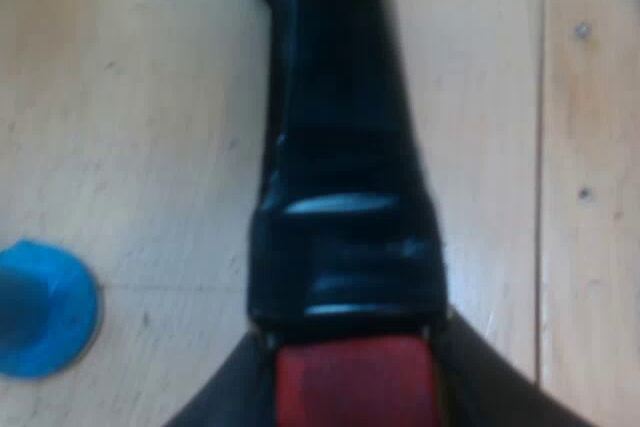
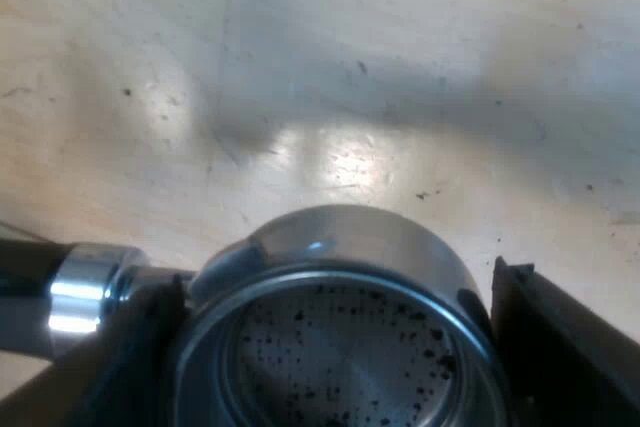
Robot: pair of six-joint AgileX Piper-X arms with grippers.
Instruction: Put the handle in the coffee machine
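Note:
The holder's dark handle (image 1: pixel 340 147) runs straight away from my left wrist camera over the wooden table. Its red end (image 1: pixel 355 377) sits between my left gripper's (image 1: pixel 352 415) black fingers (image 1: pixel 215 409), which press on it from both sides. In the right wrist view the holder's round metal basket (image 2: pixel 335 242) faces up, with dark coffee specks inside. My right gripper (image 2: pixel 335 347) is shut around the basket, one finger (image 2: pixel 545 332) against each side. The shiny collar (image 2: pixel 85 287) where the handle joins the basket shows beside one finger.
A blue tamper (image 1: pixel 40 307) stands on the pale wooden table (image 1: pixel 130 97) beside the handle's red end. A seam between table boards (image 1: pixel 541 147) runs along the handle's other side. Bare tabletop (image 2: pixel 380 77) lies beyond the basket.

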